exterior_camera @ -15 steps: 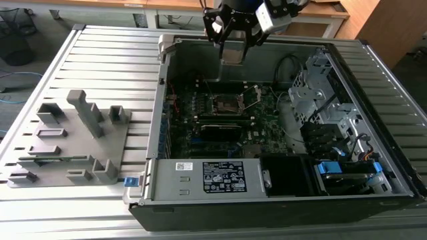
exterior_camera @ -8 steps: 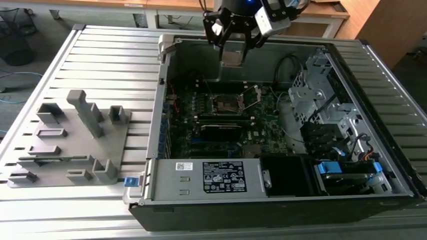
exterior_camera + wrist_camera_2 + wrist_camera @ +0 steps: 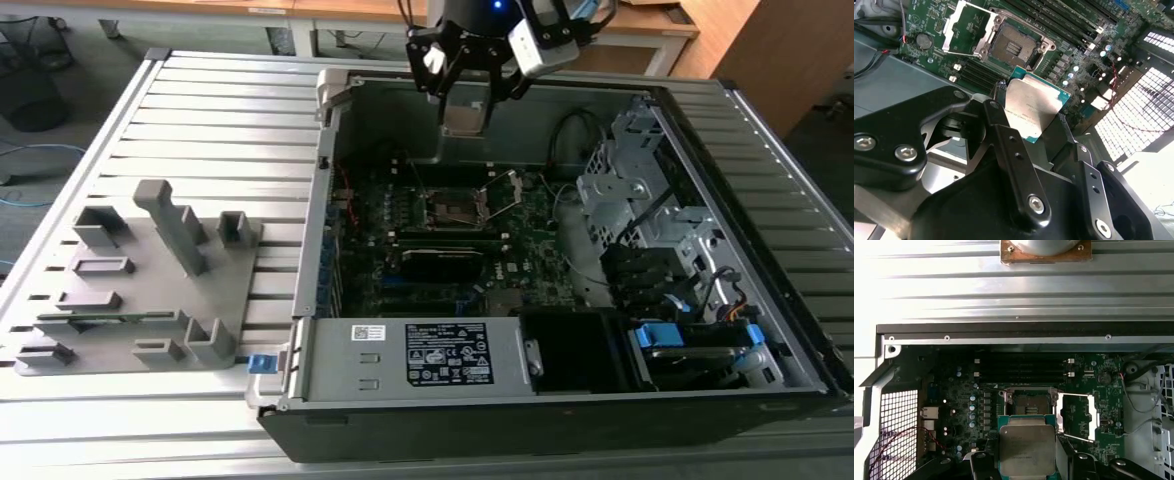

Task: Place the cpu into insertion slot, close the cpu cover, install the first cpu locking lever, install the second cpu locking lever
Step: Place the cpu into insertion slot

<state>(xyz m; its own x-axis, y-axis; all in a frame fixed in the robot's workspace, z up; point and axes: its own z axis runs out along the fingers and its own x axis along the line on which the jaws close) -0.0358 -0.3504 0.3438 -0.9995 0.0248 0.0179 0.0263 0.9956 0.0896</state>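
Small flat square cpu [image 3: 1034, 107] with a grey-silver metal top, pinched at opposite edges between the black gripper [image 3: 1026, 460] fingers [image 3: 1009, 145]. Metal top faces the wrist cameras; square, no long axis. Dark square metal-rimmed insertion slot [image 3: 1030, 404] lies bare beyond the fingertips, apart from the chip. Silver frame-shaped cpu cover [image 3: 1059, 415] is flipped open beside the slot. Long black card slots [image 3: 1024, 371] lie farther out.

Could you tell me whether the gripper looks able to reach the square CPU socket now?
Probably yes: the gripper holds the grey-silver square chip, and the silver hinged cover frame is swung aside, leaving the dark square socket bare.
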